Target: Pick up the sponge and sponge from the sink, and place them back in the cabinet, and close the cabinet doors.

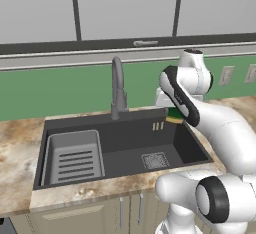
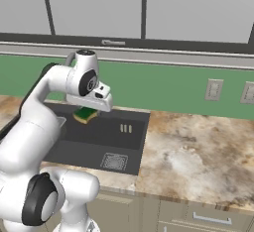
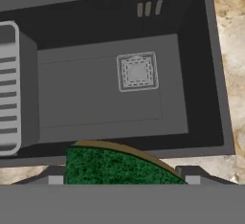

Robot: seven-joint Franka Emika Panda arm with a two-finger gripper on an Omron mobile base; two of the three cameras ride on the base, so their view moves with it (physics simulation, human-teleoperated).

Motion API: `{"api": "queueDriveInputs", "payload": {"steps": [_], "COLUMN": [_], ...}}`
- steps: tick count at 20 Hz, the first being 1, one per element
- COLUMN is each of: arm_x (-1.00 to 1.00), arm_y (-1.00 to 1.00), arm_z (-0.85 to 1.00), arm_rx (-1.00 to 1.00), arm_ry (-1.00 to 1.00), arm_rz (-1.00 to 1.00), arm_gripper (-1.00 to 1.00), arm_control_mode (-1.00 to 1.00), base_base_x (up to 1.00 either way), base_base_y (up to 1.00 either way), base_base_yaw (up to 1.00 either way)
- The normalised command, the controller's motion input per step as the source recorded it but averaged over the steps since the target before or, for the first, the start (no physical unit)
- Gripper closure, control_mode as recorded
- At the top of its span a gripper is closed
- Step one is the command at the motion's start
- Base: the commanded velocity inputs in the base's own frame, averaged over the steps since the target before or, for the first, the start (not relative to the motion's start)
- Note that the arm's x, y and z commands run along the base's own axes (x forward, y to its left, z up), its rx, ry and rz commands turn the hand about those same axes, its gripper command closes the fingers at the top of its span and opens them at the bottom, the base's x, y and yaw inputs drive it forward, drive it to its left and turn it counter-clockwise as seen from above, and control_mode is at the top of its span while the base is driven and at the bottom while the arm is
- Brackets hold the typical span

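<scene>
My gripper (image 2: 88,110) hangs above the front right part of the sink (image 1: 44,143), shut on a sponge (image 2: 86,114). The sponge is a small block, dark green on top with a yellow base (image 1: 175,116). In the hand view the green scrub face (image 3: 115,166) sits between the two fingertips, with the dark sink basin (image 3: 95,98) far below it. The cabinet and the cabinet doors are in view.
A tall grey faucet (image 1: 117,90) rises behind the basin. A light grey ribbed rack (image 1: 75,159) fills the sink's left part, with a square drain (image 1: 155,160) to its right. Marble counter (image 2: 198,151) spreads to the right. Grey wall cabinets (image 1: 125,5) hang overhead.
</scene>
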Motion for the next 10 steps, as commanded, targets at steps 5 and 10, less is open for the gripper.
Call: {"api": "queueDriveInputs", "payload": {"steps": [5, 10], "arm_x": [-0.21, -0.31], "arm_y": [0.0, 0.0], "arm_z": [0.38, 0.37], "arm_rx": [0.0, 0.0], "arm_ry": [0.06, 0.05], "arm_rz": [0.0, 0.0], "arm_gripper": [1.0, 1.0], "arm_control_mode": [-1.0, -1.0], "base_base_x": [0.0, 0.0], "base_base_y": [0.0, 0.0], "base_base_yaw": [0.0, 0.0]}}
